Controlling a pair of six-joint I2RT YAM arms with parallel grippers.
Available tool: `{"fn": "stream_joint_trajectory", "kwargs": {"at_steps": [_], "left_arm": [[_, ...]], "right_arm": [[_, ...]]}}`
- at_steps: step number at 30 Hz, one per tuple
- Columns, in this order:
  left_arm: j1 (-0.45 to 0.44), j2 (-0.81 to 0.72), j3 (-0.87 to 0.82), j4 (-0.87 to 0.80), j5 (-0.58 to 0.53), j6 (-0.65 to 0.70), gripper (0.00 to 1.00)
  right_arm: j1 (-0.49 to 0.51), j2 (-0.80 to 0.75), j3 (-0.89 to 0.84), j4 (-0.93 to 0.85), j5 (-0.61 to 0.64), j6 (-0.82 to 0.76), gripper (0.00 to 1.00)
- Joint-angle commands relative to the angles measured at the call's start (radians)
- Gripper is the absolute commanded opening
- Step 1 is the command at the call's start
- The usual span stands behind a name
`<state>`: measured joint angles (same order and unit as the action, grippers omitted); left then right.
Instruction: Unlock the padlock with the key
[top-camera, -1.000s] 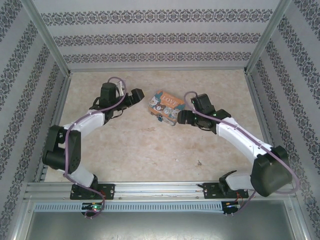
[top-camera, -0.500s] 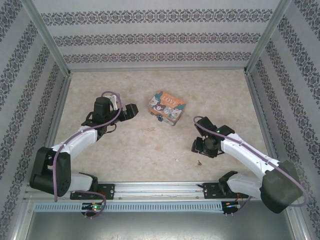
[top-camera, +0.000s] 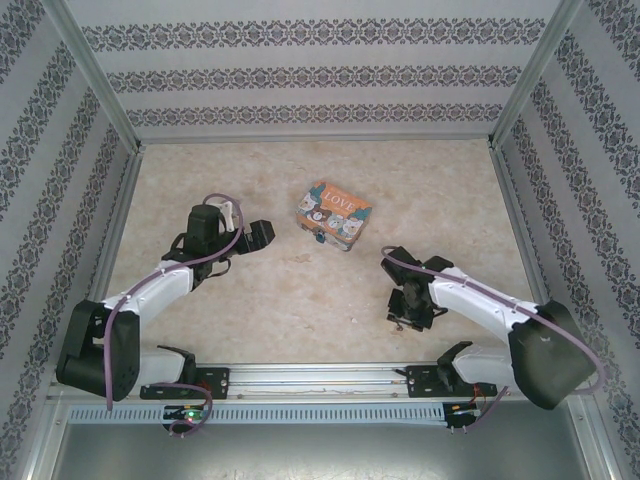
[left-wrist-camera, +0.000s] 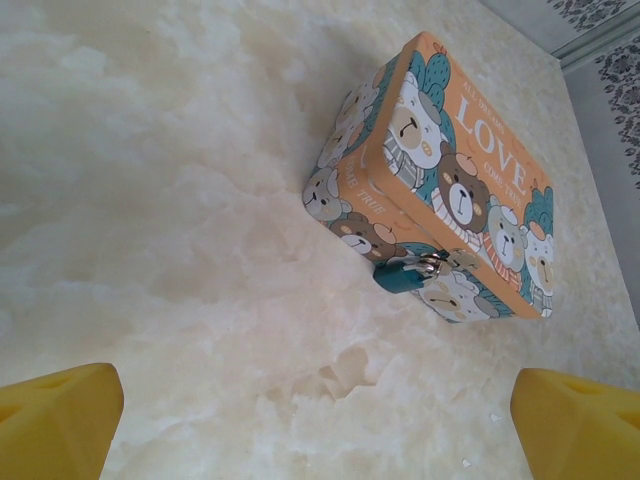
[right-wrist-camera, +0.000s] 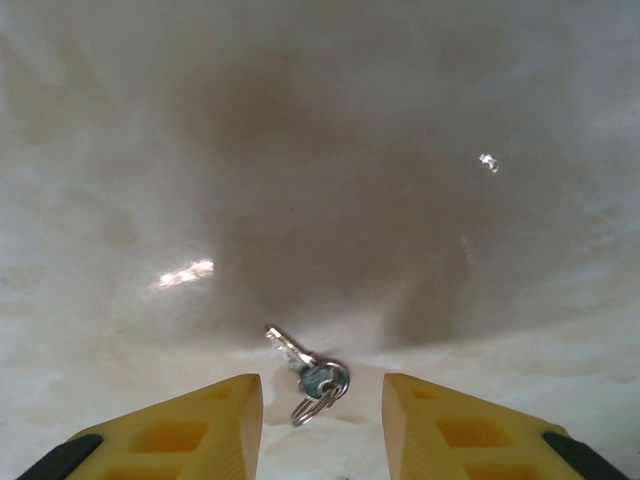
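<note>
A tiny blue-teal padlock (left-wrist-camera: 400, 273) with a thin silvery shackle hangs on the clasp of the orange-and-blue "LOVE" tin (left-wrist-camera: 450, 190), which stands mid-table (top-camera: 333, 213). A small silver key on a ring (right-wrist-camera: 310, 377) lies flat on the table, just ahead of and between the yellow fingers (right-wrist-camera: 200, 425) of my right gripper (right-wrist-camera: 322, 425), which hangs open low over it near the front edge (top-camera: 405, 318). My left gripper (left-wrist-camera: 320, 425) is open wide with nothing in it, left of the tin (top-camera: 258, 235) and pointing toward it.
Patterned walls and metal posts (top-camera: 95, 85) close in the marbled table (top-camera: 300, 290). The aluminium rail (top-camera: 320, 378) with both arm bases runs along the front edge.
My right arm has swung away from the tin toward the front and come down over the key. The left arm has pulled back slightly from the tin.
</note>
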<state>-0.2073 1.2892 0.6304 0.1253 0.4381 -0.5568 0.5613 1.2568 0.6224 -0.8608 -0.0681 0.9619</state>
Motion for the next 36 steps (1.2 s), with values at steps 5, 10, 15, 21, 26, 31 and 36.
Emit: {"fn": "stream_joint_trajectory", "kwargs": {"at_steps": [5, 10, 15, 21, 26, 31, 36], "left_arm": [[0.003, -0.047, -0.02, -0.004, -0.031, -0.005, 0.99], [0.003, -0.049, -0.02, -0.006, -0.047, -0.009, 0.99], [0.004, -0.048, -0.01, -0.013, -0.05, -0.002, 0.99], [0.003, -0.043, -0.006, -0.015, -0.048, 0.005, 0.99], [0.004, -0.032, -0.005, -0.009, -0.043, 0.006, 0.99], [0.005, -0.028, -0.002, -0.006, -0.041, 0.007, 0.99], [0.004, -0.027, -0.002, -0.006, -0.041, 0.01, 0.99]], "right_arm": [[0.014, 0.068, 0.049, -0.015, 0.027, -0.044, 0.36], [0.015, 0.099, 0.054, -0.004, 0.003, -0.056, 0.34], [0.015, 0.084, 0.026, 0.0, -0.022, -0.035, 0.31], [0.015, 0.038, -0.011, 0.0, -0.033, -0.009, 0.29], [0.021, 0.039, -0.018, 0.003, -0.039, 0.001, 0.27], [0.027, 0.045, -0.018, 0.003, -0.036, 0.006, 0.23], [0.029, 0.068, -0.016, 0.011, -0.039, 0.002, 0.18]]}}
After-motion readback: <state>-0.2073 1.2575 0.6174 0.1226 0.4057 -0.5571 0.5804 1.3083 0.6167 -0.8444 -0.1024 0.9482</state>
